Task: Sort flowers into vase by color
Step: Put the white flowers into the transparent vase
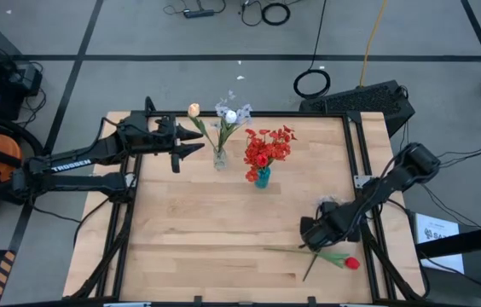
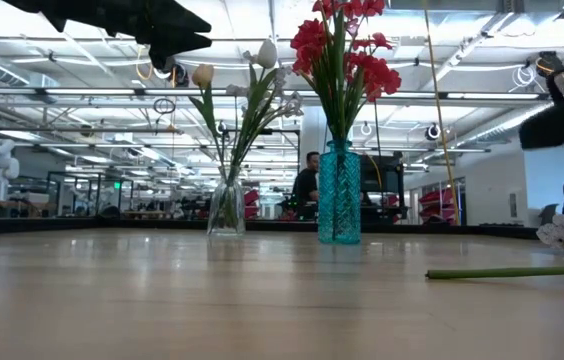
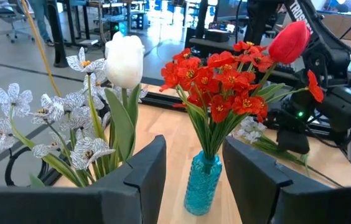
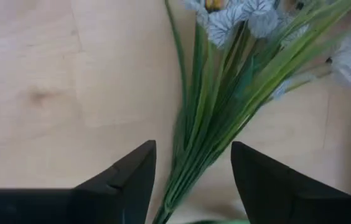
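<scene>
A clear glass vase (image 1: pixel 220 159) holds pale lavender-white sprays (image 3: pixel 51 115), a white tulip bud (image 3: pixel 124 59) and a cream-peach bud (image 1: pixel 194 109). To its right, a blue vase (image 1: pixel 262 178) holds red blossom clusters (image 3: pixel 222 81). My left gripper (image 1: pixel 191 147) is open, level, just left of the clear vase, touching nothing. My right gripper (image 1: pixel 310 234) is open and points down near the table's right near corner. Its fingers stand on either side of the green stems (image 4: pixel 203 149) of a pale spray lying flat on the table. A red-bud flower (image 1: pixel 351 263) lies beside it.
The red-bud flower's long stem (image 2: pixel 512 271) lies across the near right part of the table, just near of my right gripper. A black frame (image 1: pixel 356 149) edges the table. People (image 2: pixel 307 180) show in the room beyond the far edge.
</scene>
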### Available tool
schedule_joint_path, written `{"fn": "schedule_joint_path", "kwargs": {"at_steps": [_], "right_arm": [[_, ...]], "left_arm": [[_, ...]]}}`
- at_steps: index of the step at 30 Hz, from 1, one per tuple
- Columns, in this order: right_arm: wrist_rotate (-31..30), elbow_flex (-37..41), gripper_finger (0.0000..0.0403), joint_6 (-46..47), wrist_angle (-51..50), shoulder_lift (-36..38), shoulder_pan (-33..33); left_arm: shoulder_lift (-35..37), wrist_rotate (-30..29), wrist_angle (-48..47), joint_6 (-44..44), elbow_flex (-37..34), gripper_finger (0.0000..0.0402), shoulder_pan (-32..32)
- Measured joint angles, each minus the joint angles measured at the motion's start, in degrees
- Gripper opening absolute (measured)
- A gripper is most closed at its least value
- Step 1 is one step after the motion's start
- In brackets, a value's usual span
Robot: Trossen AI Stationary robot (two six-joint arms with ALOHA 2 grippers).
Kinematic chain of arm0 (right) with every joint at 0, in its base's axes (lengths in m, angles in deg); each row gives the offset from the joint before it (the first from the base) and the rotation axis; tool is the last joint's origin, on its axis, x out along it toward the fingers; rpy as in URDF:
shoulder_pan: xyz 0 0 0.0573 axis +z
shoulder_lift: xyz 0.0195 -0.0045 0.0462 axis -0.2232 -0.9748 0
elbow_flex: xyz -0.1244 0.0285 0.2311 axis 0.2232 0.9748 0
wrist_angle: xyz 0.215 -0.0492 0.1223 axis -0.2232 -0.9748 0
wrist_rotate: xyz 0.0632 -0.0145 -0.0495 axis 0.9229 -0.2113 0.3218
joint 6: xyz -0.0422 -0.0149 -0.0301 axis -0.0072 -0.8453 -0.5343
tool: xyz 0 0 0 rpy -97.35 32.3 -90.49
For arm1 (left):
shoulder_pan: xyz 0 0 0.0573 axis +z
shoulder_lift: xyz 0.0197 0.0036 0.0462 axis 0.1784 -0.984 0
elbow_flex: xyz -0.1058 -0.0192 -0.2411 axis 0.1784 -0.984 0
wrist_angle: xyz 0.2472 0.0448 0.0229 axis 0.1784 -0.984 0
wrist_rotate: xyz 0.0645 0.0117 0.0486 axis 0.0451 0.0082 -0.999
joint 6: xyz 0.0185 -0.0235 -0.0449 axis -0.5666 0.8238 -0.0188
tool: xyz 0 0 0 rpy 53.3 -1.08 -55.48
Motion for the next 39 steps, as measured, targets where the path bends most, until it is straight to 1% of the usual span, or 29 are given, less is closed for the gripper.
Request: {"fn": "schedule_joint_path", "kwargs": {"at_steps": [2, 4, 8, 9, 11, 16, 17, 18, 20, 22, 27, 29, 33, 39], "right_arm": [[2.3, 1.4, 0.0203, 0.5, 1.2, -0.4, 0.0], [4.7, 3.3, 0.0203, 1.8, 4.7, -0.9, 0.0], [5.2, 7.6, 0.0194, 1.3, 14.4, -1.5, 0.0], [4.9, 8.3, 0.0185, 0.9, 15.8, -1.5, 0.0], [3.7, 8.7, 0.0154, 0.1, 16.6, -1.6, 0.0], [-0.7, 8.7, 0.0030, -1.2, 14.7, -0.3, -0.3], [-1.6, 8.7, 0.0017, -1.4, 14.4, 0.1, -0.4], [-2.7, 8.7, 0.0015, -1.5, 14.2, 0.3, -0.5], [-4.3, 8.8, 0.0020, -1.5, 14.0, 0.9, -0.9], [-7.8, 8.9, 0.0022, -1.6, 13.5, 1.6, -0.9], [-25.0, 7.4, 0.0006, -2.9, 9.6, 4.6, -1.1], [-29.9, 5.9, 0.0005, -3.9, 6.2, 6.2, -1.0], [-36.5, 1.6, 0.0004, -7.7, -3.1, 8.9, -1.0], [-43.9, -7.7, 0.0003, -21.0, -15.2, 10.6, -0.8]], "left_arm": [[0.0, 0.0, 0.0, 0.0, 0.0, 0.0164, 0.0], [0.0, 0.0, 0.0, 0.2, 0.0, 0.0163, 0.0], [0.0, 0.0, 0.0, 0.4, 0.0, 0.0163, 0.0], [0.0, 0.0, 0.0, 0.4, 0.0, 0.0163, 0.0], [0.0, 0.0, 0.0, 0.4, 0.0, 0.0163, 0.0], [0.0, 0.0, 0.0, -0.2, 0.0, 0.0163, 0.0], [0.0, 0.0, -0.1, -1.5, 0.0, 0.0163, 0.0], [0.0, -0.1, -0.2, -3.2, 0.0, 0.0163, 0.0], [0.0, -0.1, -0.3, -5.8, 0.0, 0.0163, 0.0], [0.0, -0.1, 0.1, -7.1, 0.0, 0.0163, 0.0], [0.0, -0.2, 1.6, -7.1, 0.0, 0.0163, 0.0], [0.0, -0.2, 2.2, -7.1, 0.0, 0.0163, 0.0], [0.0, -0.2, 4.0, -7.0, 0.0, 0.0163, 0.0], [0.0, -0.2, 4.8, -6.9, 0.0, 0.0164, 0.0]]}}
